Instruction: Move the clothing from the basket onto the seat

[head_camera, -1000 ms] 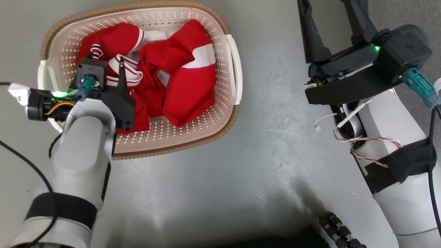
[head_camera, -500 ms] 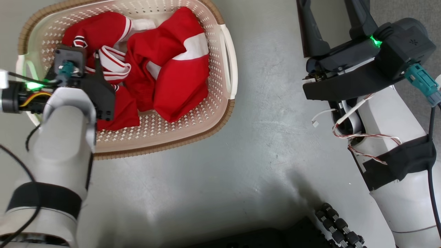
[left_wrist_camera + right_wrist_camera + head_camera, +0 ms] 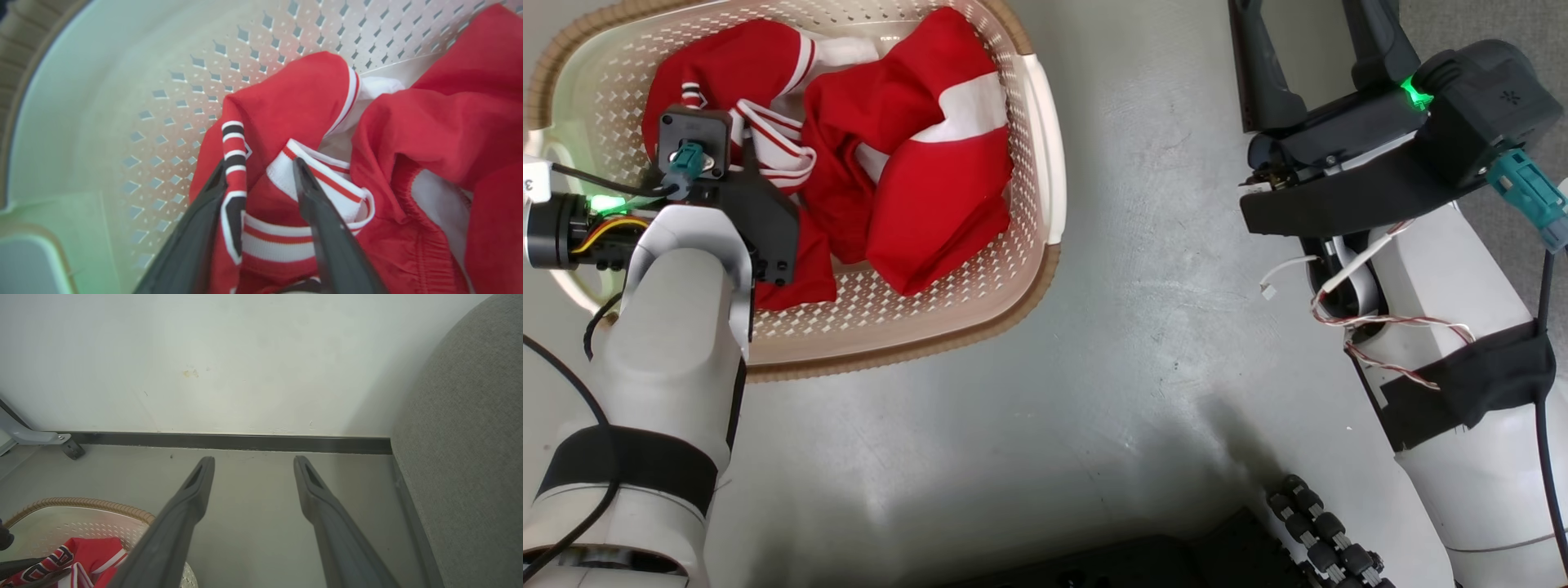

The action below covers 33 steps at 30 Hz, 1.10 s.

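Our left gripper: fingers apart, clothing trim between them, basket wall at its left | our right gripper: fingers apart, seat at its right

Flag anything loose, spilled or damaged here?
One thing: on the right arm, a bundle of thin red-and-white wires hangs loose, and a white connector dangles free, apparently plugged into nothing. Otherwise fine: the clothing lies crumpled inside the basket, none over the rim or on the floor.

Clothing in basket on floor
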### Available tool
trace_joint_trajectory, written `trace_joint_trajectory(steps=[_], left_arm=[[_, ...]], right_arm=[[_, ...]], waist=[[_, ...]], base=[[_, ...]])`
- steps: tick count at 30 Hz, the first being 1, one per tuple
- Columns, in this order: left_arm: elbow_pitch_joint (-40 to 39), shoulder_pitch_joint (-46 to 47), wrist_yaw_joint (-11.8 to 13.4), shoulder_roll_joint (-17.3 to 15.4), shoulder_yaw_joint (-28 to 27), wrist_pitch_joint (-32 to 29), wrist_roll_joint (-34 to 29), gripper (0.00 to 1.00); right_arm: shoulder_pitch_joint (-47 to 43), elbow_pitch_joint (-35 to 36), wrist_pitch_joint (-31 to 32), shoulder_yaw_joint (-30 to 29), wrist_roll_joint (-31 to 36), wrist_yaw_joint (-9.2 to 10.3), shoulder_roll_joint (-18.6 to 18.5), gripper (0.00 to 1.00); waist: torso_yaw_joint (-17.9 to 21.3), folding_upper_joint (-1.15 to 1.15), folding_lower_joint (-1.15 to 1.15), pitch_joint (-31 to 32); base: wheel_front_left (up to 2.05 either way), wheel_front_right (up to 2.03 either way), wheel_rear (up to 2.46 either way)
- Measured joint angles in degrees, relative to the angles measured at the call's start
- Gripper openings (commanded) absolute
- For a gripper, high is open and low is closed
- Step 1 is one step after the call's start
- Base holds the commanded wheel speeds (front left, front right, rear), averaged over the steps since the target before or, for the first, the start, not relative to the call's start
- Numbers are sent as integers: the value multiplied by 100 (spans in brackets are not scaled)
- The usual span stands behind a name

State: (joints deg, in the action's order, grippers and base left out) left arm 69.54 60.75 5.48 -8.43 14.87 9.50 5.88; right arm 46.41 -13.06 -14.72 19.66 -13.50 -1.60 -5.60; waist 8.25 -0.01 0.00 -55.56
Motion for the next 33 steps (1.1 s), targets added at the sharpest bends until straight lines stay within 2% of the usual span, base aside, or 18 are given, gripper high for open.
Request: trace_joint_trajectory(steps=[2,7,9,12,14,16,18,20,23,26,33], left_arm=[[21,-1,-3,-1,-1,1,2,0],[53,-29,7,381,30,21,2,0],[54,-36,10,437,32,40,2,0],[89,-46,-2,324,5,90,15,0],[133,-24,-159,66,-56,127,42,0],[172,-29,-116,-56,-99,158,74,0],[182,-69,-121,76,-100,214,84,0],[186,-103,-256,183,-115,230,127,0],[181,-173,-135,338,-121,330,151,0],[180,-338,-193,602,-111,350,164,0],[174,-386,-304,563,-142,424,343,0]], right_arm=[[1,1,0,-12,0,-1,3,100],[-6,-55,0,-94,11,-44,3,100],[-7,-78,0,-107,43,-53,2,100],[-6,-123,0,-111,47,-77,9,100],[-6,-153,1,-110,52,-93,16,100],[-7,-204,0,-127,53,-98,22,100],[-7,-253,0,-149,53,-126,31,100],[-7,-296,0,-165,56,-143,31,100],[-28,-396,0,-203,62,-144,35,100],[-52,-479,1,-242,93,-193,32,100],[-175,-667,0,-299,93,-244,24,100]], waist=[[1,0,0,-3],[-34,0,0,67],[-54,0,0,118],[-81,1,0,206],[-94,0,0,269],[-104,0,0,333],[-114,0,0,404],[-125,1,1,483],[-148,0,0,618],[-182,1,0,771],[-291,1,0,1158]], base=[[0,0,0],[0,0,0],[0,0,0],[0,0,0],[0,0,0],[0,0,0],[0,0,0],[0,0,0],[0,0,0],[0,0,0],[0,0,0]])
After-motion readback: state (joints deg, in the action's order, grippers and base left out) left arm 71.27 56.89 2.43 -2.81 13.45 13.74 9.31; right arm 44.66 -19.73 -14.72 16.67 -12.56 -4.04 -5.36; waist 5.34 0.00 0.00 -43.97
